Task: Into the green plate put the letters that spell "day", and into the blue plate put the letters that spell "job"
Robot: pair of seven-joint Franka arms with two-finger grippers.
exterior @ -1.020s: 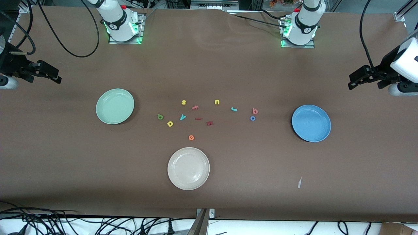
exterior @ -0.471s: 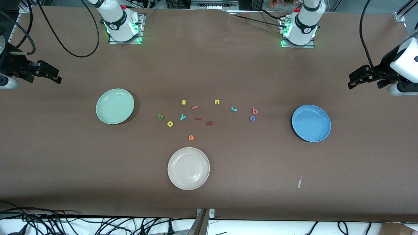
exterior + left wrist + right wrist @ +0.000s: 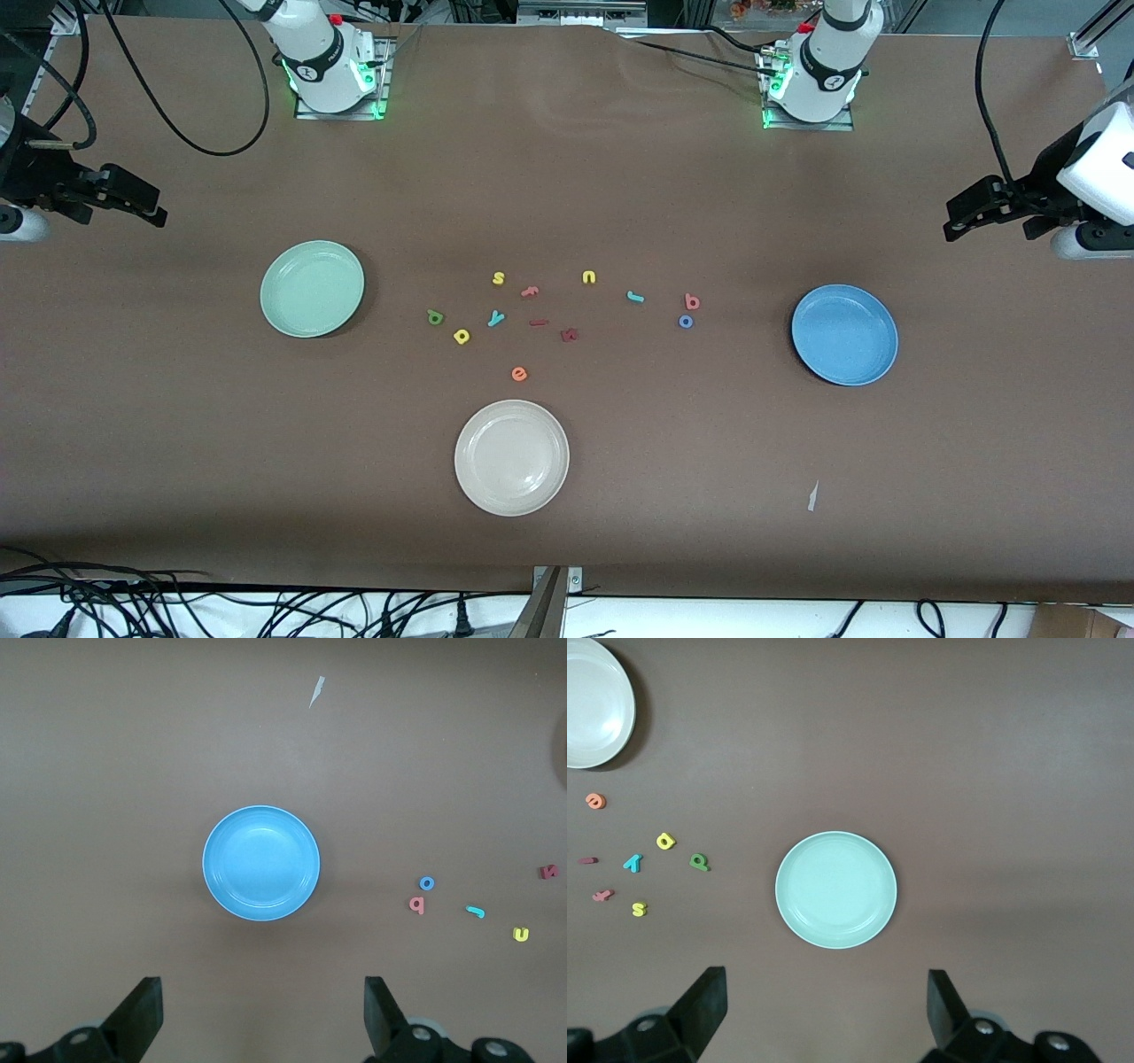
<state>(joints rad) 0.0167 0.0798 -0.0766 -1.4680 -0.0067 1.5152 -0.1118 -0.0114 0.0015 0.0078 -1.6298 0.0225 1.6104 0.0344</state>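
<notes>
The pale green plate [image 3: 312, 289] [image 3: 835, 889] lies toward the right arm's end, the blue plate [image 3: 844, 334] [image 3: 261, 863] toward the left arm's end. Between them on the table lie the green d [image 3: 435, 316], yellow a [image 3: 461, 336] and teal y [image 3: 496, 318]. Closer to the blue plate are the teal j [image 3: 635, 296], salmon b [image 3: 692, 302] and blue o [image 3: 685, 322]. Both plates hold nothing. My right gripper [image 3: 113, 211] [image 3: 827, 985] hangs open over its table end. My left gripper [image 3: 990, 226] [image 3: 263, 992] hangs open over the other end. Neither holds anything.
An off-white plate [image 3: 511, 457] lies nearer the front camera than the letters. Among the letters are a yellow s [image 3: 499, 278], a yellow u [image 3: 589, 277], an orange e [image 3: 519, 374] and dark red letters [image 3: 570, 334]. A paper scrap [image 3: 812, 496] lies nearer the front camera than the blue plate.
</notes>
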